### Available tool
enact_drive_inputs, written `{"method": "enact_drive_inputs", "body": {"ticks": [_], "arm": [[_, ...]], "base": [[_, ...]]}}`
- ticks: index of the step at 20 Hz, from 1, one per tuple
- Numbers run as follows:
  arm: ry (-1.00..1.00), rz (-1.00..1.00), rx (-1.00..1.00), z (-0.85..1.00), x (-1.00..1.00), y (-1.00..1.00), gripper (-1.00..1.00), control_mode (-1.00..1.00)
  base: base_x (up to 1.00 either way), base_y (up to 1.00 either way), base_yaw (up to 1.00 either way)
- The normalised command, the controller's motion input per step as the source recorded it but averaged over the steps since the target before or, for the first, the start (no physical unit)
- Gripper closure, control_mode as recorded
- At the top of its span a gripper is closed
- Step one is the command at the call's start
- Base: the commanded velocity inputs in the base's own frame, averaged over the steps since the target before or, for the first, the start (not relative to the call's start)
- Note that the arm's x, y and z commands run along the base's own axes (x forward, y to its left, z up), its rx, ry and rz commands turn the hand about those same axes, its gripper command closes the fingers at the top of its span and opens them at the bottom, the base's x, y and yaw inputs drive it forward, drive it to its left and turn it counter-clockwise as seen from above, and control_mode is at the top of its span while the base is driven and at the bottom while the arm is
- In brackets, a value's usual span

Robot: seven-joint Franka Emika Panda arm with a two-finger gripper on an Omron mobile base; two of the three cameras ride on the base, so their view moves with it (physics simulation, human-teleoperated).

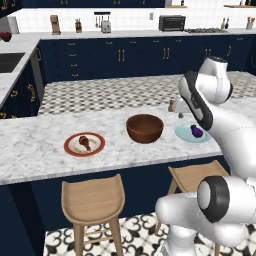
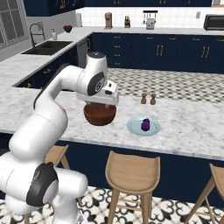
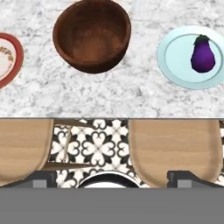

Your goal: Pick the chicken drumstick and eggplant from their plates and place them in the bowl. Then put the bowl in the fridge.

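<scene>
Looking at the left base view first, you find these things:
Counter (image 1: 40, 150): a white marble top, with two wooden stools (image 1: 92, 202) in front of it.
Bowl (image 1: 144, 128): brown wood, upright in the middle of the counter, with nothing inside that you can see.
Cream plate (image 1: 75, 150): red-brown rim, to the left of the bowl and apart from it.
Drumstick (image 1: 84, 142): it lies on the cream plate.
Blue plate (image 1: 186, 134): to the right of the bowl, partly behind the white arm.
Eggplant (image 1: 196, 131): dark purple, it lies on the blue plate.

Right base view:
Arm: it bends over the near edge of the counter, and the hand sits in front of the bowl and hides its top.
Eggplant: on the blue plate, to the right of the bowl; two small shakers (image 2: 148, 99) stand behind the plate.
Fingers: you can see their tips below the hand, against the bowl.

Hand view:
Gripper (image 3: 112, 177): the two dark tips stand far apart at the bottom, very wide, with nothing between them.
Position: the tips are over the stool seats, at the near side of the counter edge.
Bowl: at the top, hollow and bare inside.
Eggplant: on the blue plate at the upper right, stem end away from the hand.
Cream plate: only its right part, at the left edge.
</scene>
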Motion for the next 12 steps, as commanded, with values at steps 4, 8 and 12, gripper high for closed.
{"method": "enact_drive_inputs", "body": {"ticks": [4,8,12], "arm": [[0.13,0.02,0.00,-0.49,0.62,-1.00,-1.00,-1.00],[0.06,0.01,0.00,-0.71,0.68,-1.00,-1.00,-1.00],[0.15,0.00,0.00,-0.85,0.98,-1.00,-1.00,-1.00]], "base": [[0.00,0.00,0.00],[0.00,0.00,0.00],[0.00,0.00,0.00]]}}
